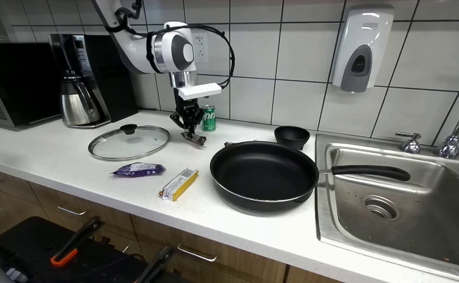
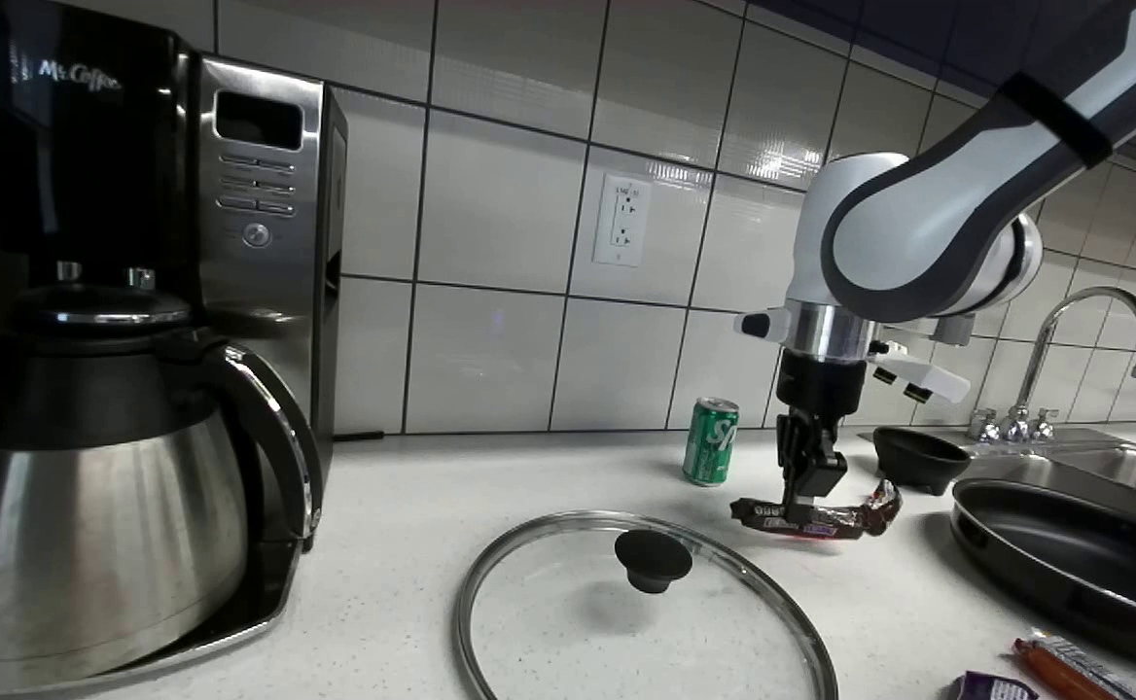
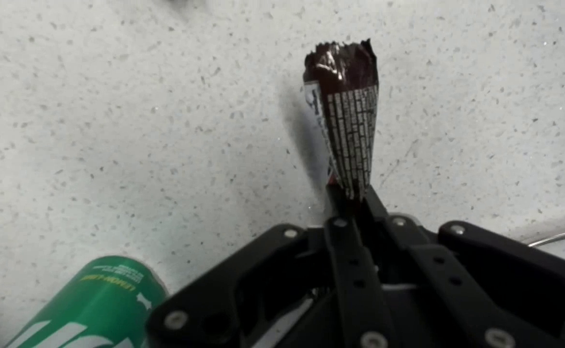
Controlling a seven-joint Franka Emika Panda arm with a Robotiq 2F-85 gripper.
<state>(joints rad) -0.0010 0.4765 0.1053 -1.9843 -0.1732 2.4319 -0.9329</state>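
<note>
One dark bar (image 3: 352,121) was gripped near its middle by the end effector (image 3: 353,195), whose fingers were pinched upon it from both sides. Both ends projected free, and in an exterior view one of them curled upward. The bar was at, or just above, the table (image 3: 166,159), beside its own shadow in the wrist view; contact could not be determined. Closest by, a green can (image 1: 209,118) stood upright near the wall (image 1: 249,100), apart from the bar. A glass lid (image 1: 135,144) also lay near, its knob (image 1: 128,128) uppermost. Farther out, a purple packet (image 1: 140,169) and a yellow packet (image 1: 180,184) rested toward the front edge, the yellow one between the purple one and a black pan (image 1: 265,173). The pan's handle (image 1: 365,170) extended over the sink (image 1: 325,220); a bowl (image 1: 291,137) stood between pan and wall, and a dark object (image 1: 229,144), mostly hidden, showed behind the pan's rim. A coffee maker (image 2: 91,165) with its carafe (image 2: 111,544) stood beyond the lid.

Several faults seemed possible from this posture. The narrow hold on slick, flexible wrapping could have let the bar pivot or slip, especially had a free end caught the table during low travel; excess squeeze could have crushed it. Sideways motion toward the can might have toppled it, and a low path across the lid might have struck the knob.
</note>
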